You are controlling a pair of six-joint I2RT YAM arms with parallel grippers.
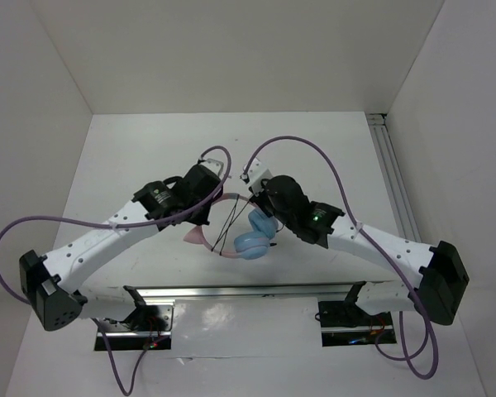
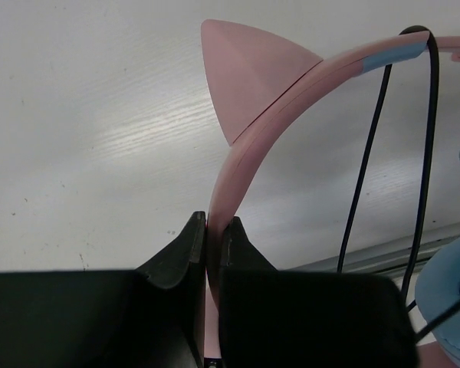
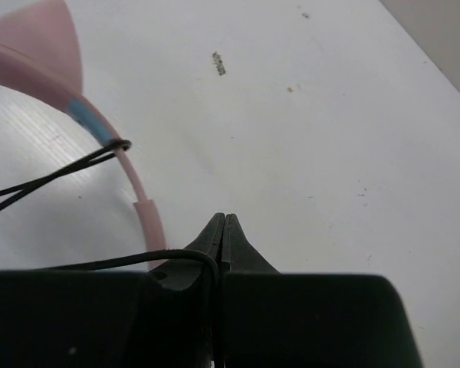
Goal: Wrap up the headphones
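Headband of pink cat-eared plastic (image 2: 228, 180), likely stiff, sits clamped in our left gripper (image 2: 213, 226). Our right gripper (image 3: 225, 222) pinches the limp-looking thin black cable (image 3: 153, 259).

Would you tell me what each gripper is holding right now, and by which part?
The left gripper clamps the headphones by the pink headband; the right gripper pinches their black cable.

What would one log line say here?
left gripper shut on headband | right gripper shut on cable | cable looped over headband
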